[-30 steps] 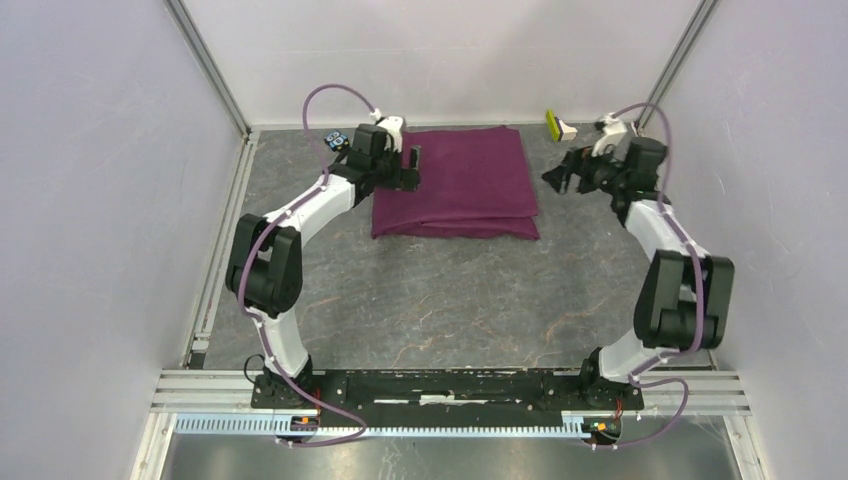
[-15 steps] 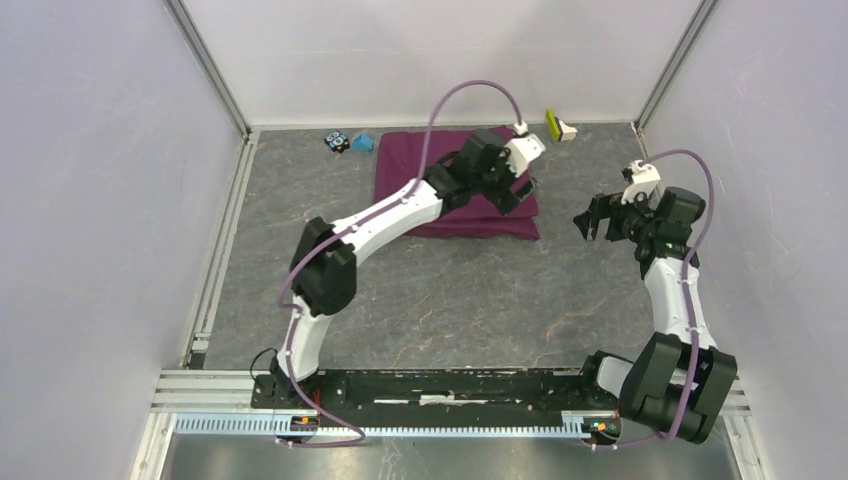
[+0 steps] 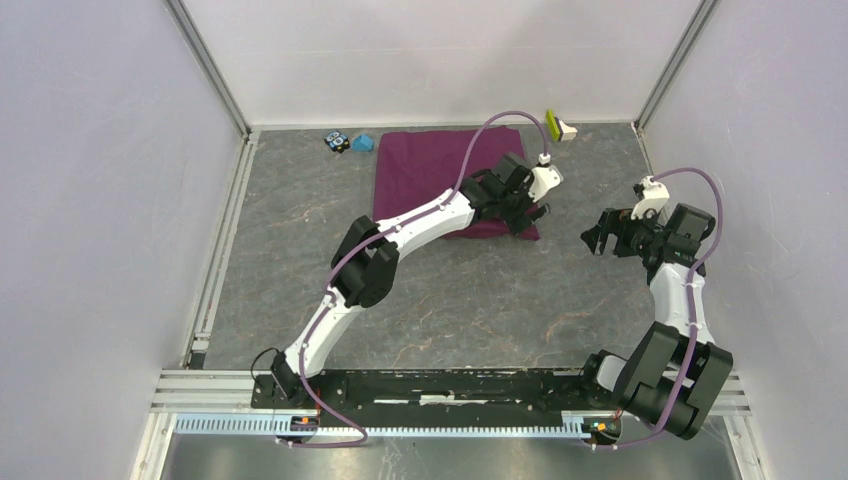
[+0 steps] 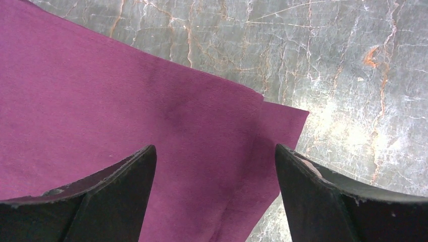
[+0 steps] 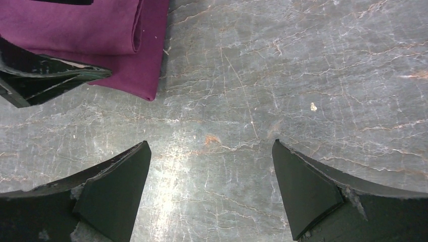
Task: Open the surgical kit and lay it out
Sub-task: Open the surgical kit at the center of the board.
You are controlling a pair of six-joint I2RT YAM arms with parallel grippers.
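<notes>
Purple wrap (image 4: pixel 126 111) folded, nothing laid out. My left fingers (image 4: pixel 101 201) wide over its corner; right fingers (image 5: pixel 111 196) wide, empty.

We reach out, both jaws wide apart.
Our left gripper (image 4: pixel 214 147) stretches far right; our right gripper (image 5: pixel 210 142) hovers nearby, facing left.

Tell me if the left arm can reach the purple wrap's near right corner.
Probably yes: the left gripper hangs open over that corner of the purple wrap, nothing between them; the right gripper stands aside.
</notes>
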